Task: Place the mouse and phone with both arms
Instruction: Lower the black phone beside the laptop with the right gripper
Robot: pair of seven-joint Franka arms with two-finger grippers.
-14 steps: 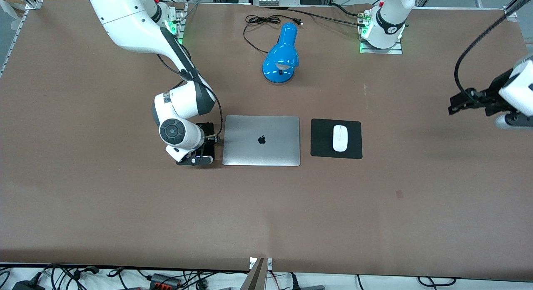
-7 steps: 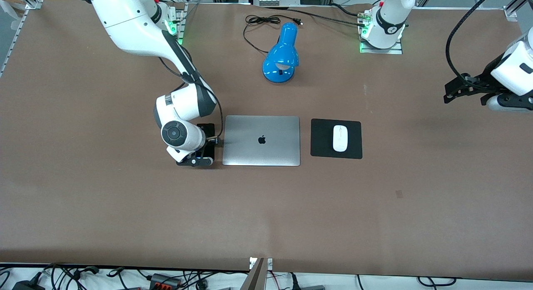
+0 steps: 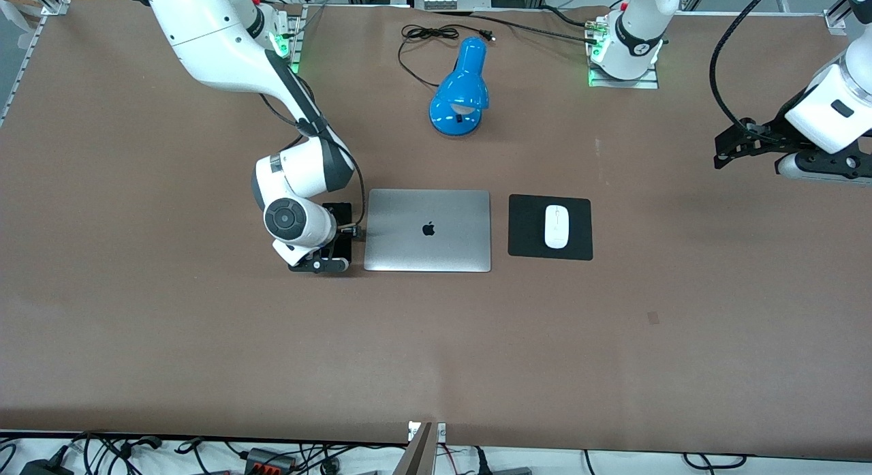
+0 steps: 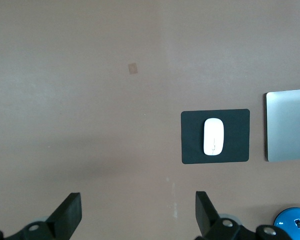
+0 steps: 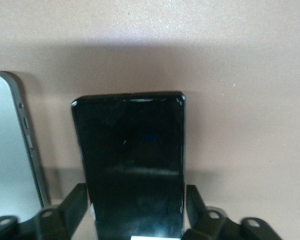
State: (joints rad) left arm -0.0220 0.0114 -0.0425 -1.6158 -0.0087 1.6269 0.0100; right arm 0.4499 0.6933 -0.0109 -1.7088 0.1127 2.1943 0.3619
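Observation:
The white mouse (image 3: 556,226) lies on a black mouse pad (image 3: 524,230) beside the closed silver laptop (image 3: 449,216); it also shows in the left wrist view (image 4: 213,136). The black phone (image 5: 130,150) lies flat on the table beside the laptop's other edge (image 5: 7,150), mostly hidden under the right wrist in the front view (image 3: 338,211). My right gripper (image 5: 136,192) is low over the phone, its fingers against the phone's two long edges. My left gripper (image 4: 137,210) is open and empty, up in the air over the table's left-arm end (image 3: 732,148).
A blue desk lamp (image 3: 462,86) with a black cord (image 3: 426,35) lies near the robots' bases, farther from the front camera than the laptop. The table is brown, with bare surface nearer to the front camera.
The left arm has drifted slightly toward the middle of the table. The right arm shifted slightly at the phone, then stayed still.

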